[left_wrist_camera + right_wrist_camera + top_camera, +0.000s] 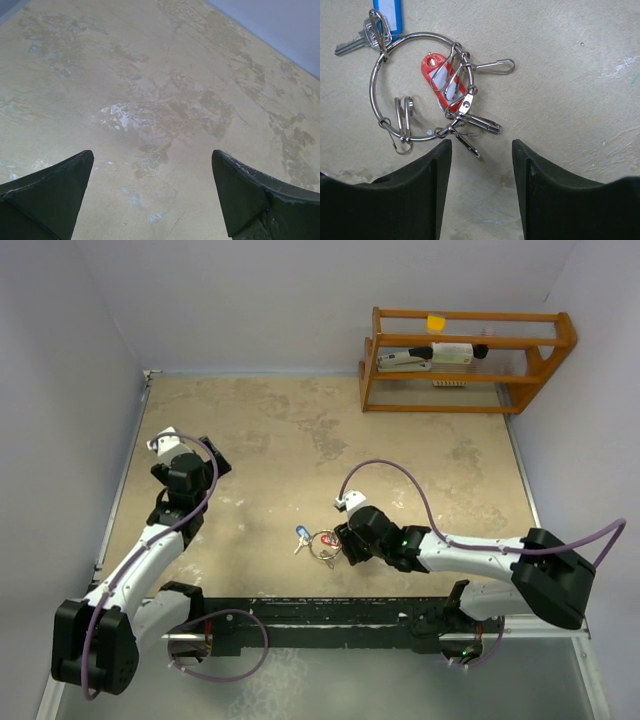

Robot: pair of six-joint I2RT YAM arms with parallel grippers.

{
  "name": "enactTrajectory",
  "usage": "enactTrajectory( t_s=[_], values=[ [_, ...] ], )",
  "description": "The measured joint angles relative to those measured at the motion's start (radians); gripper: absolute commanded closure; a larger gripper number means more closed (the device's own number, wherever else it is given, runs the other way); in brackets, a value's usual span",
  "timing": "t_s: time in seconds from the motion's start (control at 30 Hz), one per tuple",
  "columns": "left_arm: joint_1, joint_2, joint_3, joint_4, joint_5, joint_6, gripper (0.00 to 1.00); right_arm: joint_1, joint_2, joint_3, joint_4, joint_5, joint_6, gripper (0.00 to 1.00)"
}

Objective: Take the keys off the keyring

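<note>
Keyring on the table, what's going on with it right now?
The right gripper sits low, right next to the keyring, jaws open with nothing between them. The keyring lies flat on the table. A silver key with a blue tag, a red tag and several metal clips all hang on it, and no loose key is visible. The left gripper is open over the table off to the left, holding nothing.

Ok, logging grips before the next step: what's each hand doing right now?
Left hand: open, empty.
Right hand: open, holding nothing, fingertips just short of the keyring.
</note>
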Motion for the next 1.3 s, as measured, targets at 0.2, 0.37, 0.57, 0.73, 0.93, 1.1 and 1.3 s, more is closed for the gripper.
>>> enactTrajectory(
  t_s=[0.2,0.37,0.57,0.73,0.93,1.1,1.3],
  values=[
    [0.0,-0.051,-0.037,0.055,0.028,0.006,0.01,0.0,0.047,0.0,0.025,-0.002,0.0,0.47],
    [0.0,-0.116,-0.082,0.098,0.027,0.007,0.01,0.0,0.079,0.01,0.051,-0.01,0.002,0.7],
    [0.0,-0.038,-0.033,0.072,0.045,0.016,0.0,0.0,0.133,0.043,0.076,-0.006,-0.005,1.0],
    [0.0,0.023,-0.021,0.076,0.1,0.023,0.04,0.0,0.17,0.104,0.062,0.01,-0.037,1.0],
    [0.0,0.061,-0.021,0.122,0.193,0.031,0.3,0.0,0.167,0.211,0.022,0.084,-0.103,1.0],
    [0.0,0.067,-0.021,0.174,0.27,0.053,0.63,0.0,0.119,0.286,0.0,0.117,-0.155,1.0],
    [0.0,0.067,-0.023,0.269,0.385,0.078,0.6,0.0,0.047,0.404,-0.077,0.119,-0.196,1.0]
  ],
)
